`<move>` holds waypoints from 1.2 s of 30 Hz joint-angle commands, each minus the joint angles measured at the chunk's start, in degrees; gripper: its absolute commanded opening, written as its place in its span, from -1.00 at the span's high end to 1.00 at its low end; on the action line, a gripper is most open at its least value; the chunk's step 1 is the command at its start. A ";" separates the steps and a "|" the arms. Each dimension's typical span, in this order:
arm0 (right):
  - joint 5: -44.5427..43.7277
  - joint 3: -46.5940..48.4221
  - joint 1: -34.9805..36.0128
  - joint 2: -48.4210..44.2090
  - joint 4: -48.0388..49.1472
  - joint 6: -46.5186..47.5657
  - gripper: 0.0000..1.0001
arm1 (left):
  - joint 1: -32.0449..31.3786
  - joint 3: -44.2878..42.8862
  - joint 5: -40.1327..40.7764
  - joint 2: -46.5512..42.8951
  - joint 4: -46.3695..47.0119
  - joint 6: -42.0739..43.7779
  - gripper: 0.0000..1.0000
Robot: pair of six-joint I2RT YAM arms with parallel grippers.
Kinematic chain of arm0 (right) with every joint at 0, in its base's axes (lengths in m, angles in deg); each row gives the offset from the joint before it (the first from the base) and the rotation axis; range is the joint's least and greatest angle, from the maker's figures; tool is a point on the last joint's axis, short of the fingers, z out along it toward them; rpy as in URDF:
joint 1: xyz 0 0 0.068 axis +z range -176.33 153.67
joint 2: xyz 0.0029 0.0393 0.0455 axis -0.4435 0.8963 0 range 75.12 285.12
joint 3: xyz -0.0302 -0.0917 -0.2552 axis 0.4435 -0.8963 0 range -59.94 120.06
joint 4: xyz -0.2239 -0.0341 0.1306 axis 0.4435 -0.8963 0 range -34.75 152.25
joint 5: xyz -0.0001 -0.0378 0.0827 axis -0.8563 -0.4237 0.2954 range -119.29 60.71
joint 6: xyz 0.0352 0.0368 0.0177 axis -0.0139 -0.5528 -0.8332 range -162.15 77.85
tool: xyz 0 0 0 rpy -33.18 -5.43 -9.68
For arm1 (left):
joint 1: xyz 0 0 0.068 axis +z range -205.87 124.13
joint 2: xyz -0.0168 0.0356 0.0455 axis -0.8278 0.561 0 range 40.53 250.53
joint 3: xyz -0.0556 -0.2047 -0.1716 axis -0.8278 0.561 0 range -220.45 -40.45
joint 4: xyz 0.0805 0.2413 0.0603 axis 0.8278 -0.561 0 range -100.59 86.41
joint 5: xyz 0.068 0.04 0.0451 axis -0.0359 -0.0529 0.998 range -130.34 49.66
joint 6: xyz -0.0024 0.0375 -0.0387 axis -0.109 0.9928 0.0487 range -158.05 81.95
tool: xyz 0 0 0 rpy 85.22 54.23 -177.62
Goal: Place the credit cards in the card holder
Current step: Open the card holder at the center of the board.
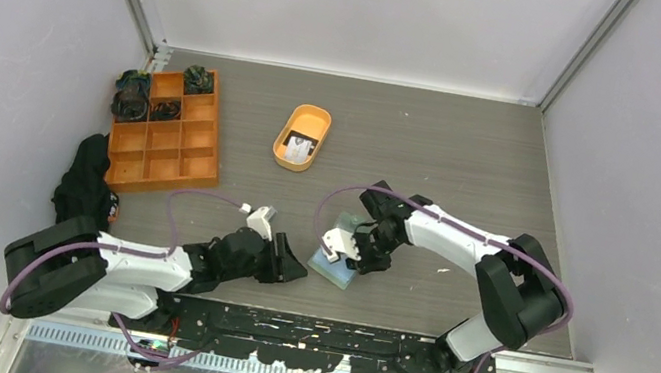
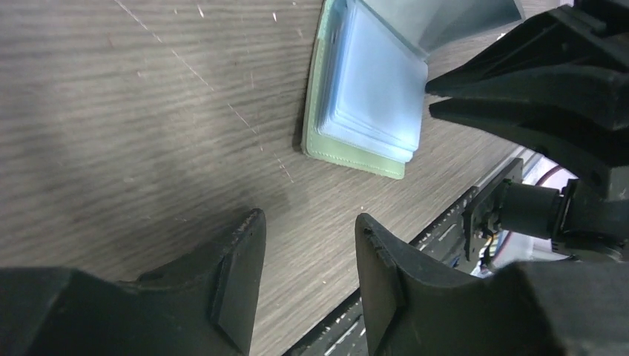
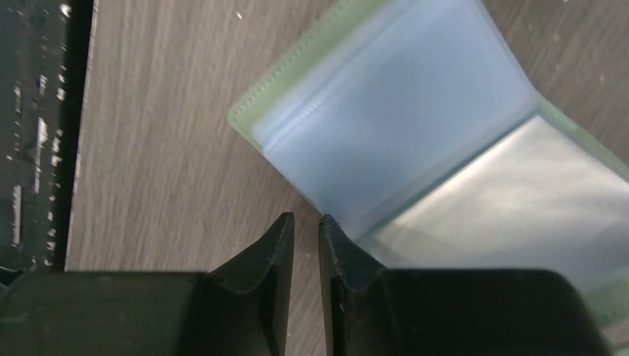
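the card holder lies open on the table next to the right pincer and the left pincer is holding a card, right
No: the left pincer holds nothing; the left wrist view shows its jaws apart over bare table. The card holder does lie open on the table next to the right pincer.

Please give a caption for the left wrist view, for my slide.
Left gripper, open and empty, near the open card holder on the table.

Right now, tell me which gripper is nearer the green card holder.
Right. The right gripper hangs at the edge of the card holder; the left gripper sits apart, to its left.
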 commanded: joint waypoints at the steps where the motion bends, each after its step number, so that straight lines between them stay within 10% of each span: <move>1: 2.41 1.96 2.91 1.14 1.47 -3.62 0.52 | -2.72 -1.34 5.91 0.19 -0.31 -8.22 0.02; 22: 10.61 8.70 1.13 -0.55 3.19 -22.38 0.42 | 2.67 -16.85 10.07 17.29 5.47 3.31 0.31; 36: -7.77 10.46 -2.83 6.17 3.38 -24.11 0.39 | 6.44 -17.05 -2.04 18.07 10.11 10.00 0.28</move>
